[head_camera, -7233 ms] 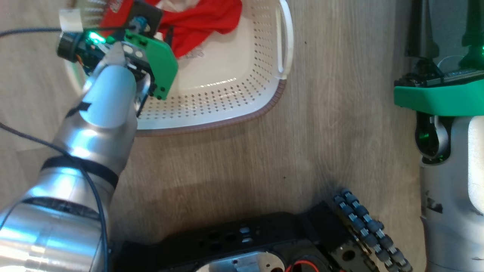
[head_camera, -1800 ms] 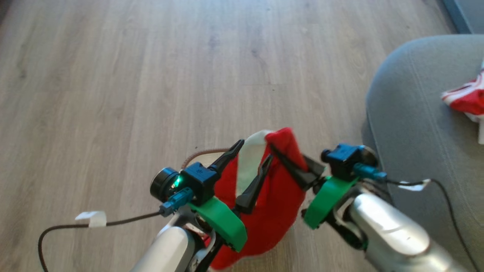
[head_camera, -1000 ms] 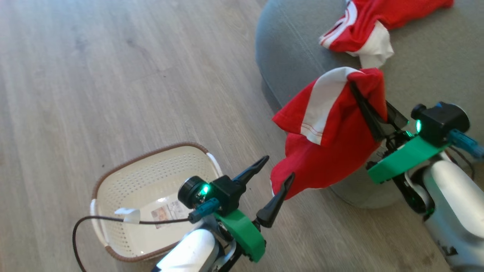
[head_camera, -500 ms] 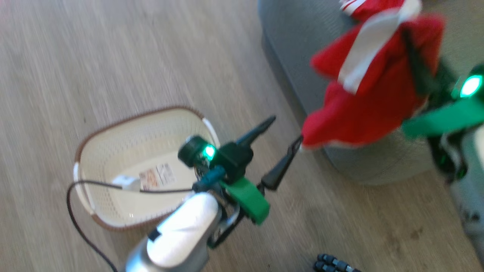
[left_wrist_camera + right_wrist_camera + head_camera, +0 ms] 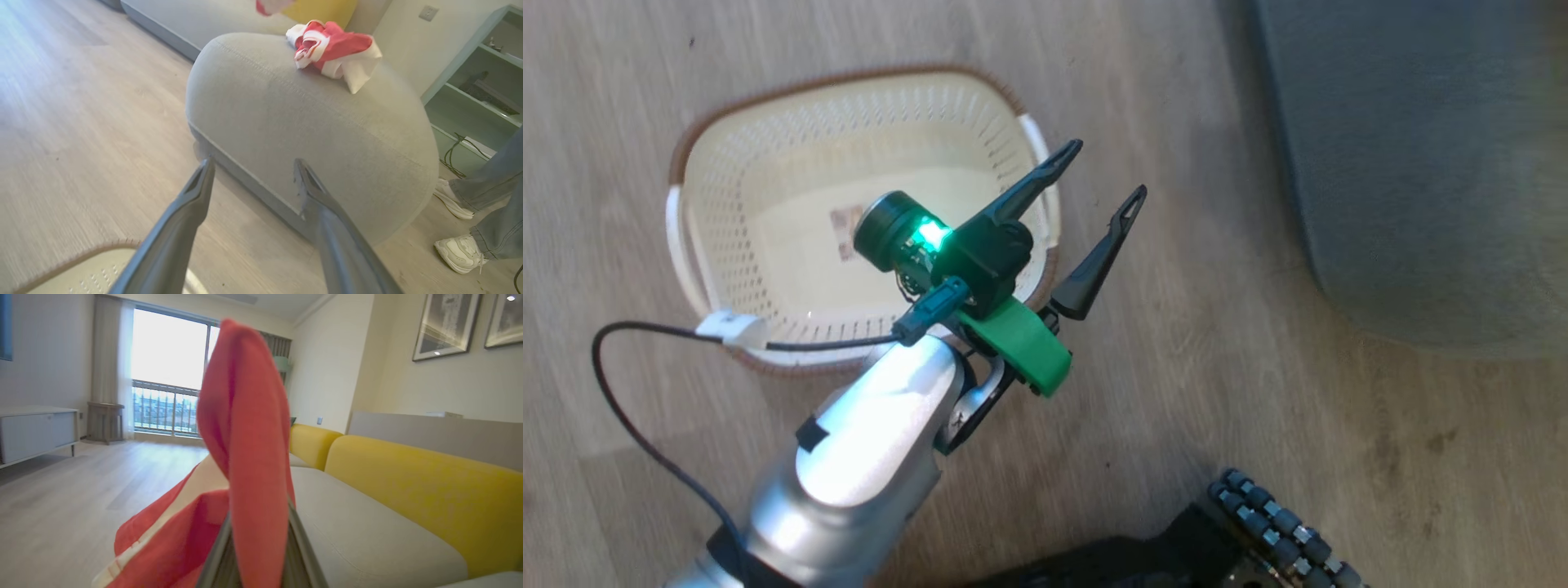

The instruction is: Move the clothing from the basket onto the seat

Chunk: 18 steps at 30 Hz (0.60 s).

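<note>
Robot base (image 5: 1258, 523): black, roller wheel at the near right, low on the wood floor (image 5: 1217, 367).
Left arm (image 5: 866, 441): silver, rising from the near left, black cable (image 5: 629, 408) looping off to the left.
Left gripper (image 5: 1107, 170): spread wide, nothing between the fingers; in the head view the left finger crosses the basket's right rim, the right finger hangs over floorboards.
Basket (image 5: 686, 245): cream with a brown rim, on the floor left of the seat, label sticker (image 5: 845, 233) showing on its bottom.
Seat (image 5: 310, 122): grey and rounded, just beyond the spread fingers in the left wrist view, off to the far right in the head view.
Bundle (image 5: 333, 51): red and white, crumpled, lying on top of the seat toward its far side.
Right gripper (image 5: 258, 522): clamped tight on the red garment (image 5: 245, 416); cloth peaks above the fingertips, a white-trimmed edge trails down to the left.
Person: pale trainers (image 5: 459, 253) and blue jeans, on the floor right of the seat.
Sofa (image 5: 408, 486): yellow back, grey cushion, beyond the pinched cloth.
Window (image 5: 171, 355): bright, far across the room.
</note>
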Motion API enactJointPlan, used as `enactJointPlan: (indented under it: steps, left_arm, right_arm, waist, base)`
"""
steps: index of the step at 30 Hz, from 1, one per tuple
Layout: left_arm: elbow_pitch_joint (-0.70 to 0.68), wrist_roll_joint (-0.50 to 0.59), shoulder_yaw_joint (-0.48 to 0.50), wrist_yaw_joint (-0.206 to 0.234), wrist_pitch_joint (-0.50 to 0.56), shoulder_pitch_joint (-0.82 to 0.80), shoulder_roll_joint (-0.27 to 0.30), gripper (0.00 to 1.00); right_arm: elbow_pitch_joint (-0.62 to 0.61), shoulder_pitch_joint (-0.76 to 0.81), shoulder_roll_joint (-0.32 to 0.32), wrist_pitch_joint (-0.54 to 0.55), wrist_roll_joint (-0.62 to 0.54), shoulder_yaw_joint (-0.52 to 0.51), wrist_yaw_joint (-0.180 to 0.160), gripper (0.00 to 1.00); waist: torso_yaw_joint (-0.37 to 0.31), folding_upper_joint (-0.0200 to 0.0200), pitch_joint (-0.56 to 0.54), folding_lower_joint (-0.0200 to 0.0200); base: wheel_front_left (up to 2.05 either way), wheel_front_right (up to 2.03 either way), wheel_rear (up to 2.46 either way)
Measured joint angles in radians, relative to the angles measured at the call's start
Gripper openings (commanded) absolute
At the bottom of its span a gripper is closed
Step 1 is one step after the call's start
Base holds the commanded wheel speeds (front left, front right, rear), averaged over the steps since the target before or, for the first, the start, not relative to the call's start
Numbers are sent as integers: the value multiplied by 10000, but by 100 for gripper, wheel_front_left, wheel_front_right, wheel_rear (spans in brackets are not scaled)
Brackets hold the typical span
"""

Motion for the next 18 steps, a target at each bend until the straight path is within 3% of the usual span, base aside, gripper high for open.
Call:
enactJointPlan:
  steps: [8,12,16,17,18]
  left_arm:
    - [-372,79,69,84,151,-82,380,100]
    - [-504,178,-13,81,324,-245,495,100]
    - [-518,238,-102,88,466,-251,656,100]
    - [-520,267,-111,102,489,-244,711,100]
    - [-525,267,-109,136,499,-229,767,100]
  right_arm:
    - [2073,-625,-1741,598,-905,-1944,0,0]
    - [3373,-221,-1611,119,-995,-2966,0,0]
    - [4594,649,-853,-522,-1154,-3381,0,0]
    - [4800,777,-644,-635,-1168,-3404,0,11]
    - [4974,832,-472,-729,-1198,-3404,0,48]
  waist:
    - [457,0,1364,-3]
    - [434,0,2010,-2]
    - [329,0,2457,-2]
    - [293,0,2504,-1]
    - [254,0,2519,-1]
  base:
    - [0,0,0]
    - [0,0,0]
    - [0,0,0]
    - [0,0,0]
    - [0,0,0]
